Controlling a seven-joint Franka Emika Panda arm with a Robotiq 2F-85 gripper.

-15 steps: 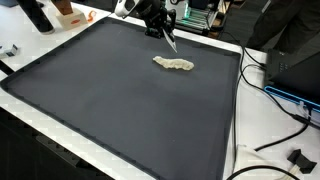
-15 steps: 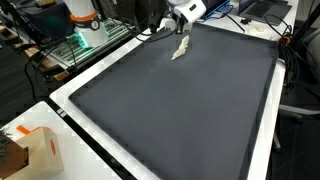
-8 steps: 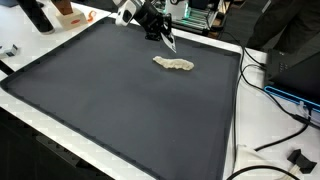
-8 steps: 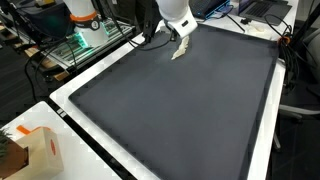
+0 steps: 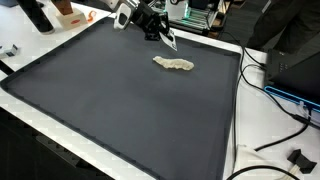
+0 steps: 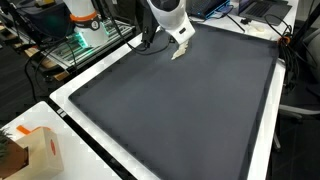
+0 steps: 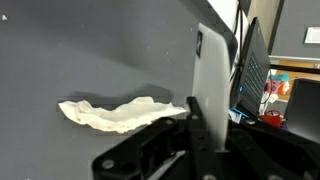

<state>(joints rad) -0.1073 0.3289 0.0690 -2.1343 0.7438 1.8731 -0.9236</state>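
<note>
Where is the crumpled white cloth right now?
In both exterior views the crumpled white cloth lies on the dark grey mat, near its far edge. The black-and-white gripper hovers just above it, not touching.

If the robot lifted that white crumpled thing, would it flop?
Probably floppy: the white cloth lies wrinkled and twisted on the dark mat. It looks thin, so it is likely light. Pushed, it would probably bunch, not roll.

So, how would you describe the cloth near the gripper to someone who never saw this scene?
A large dark mat fills both exterior views. Near its far edge, close to the gripper, lies the cloth, a small crumpled strip. It is the only thing lying on the mat, pale cream against the dark surface.
</note>
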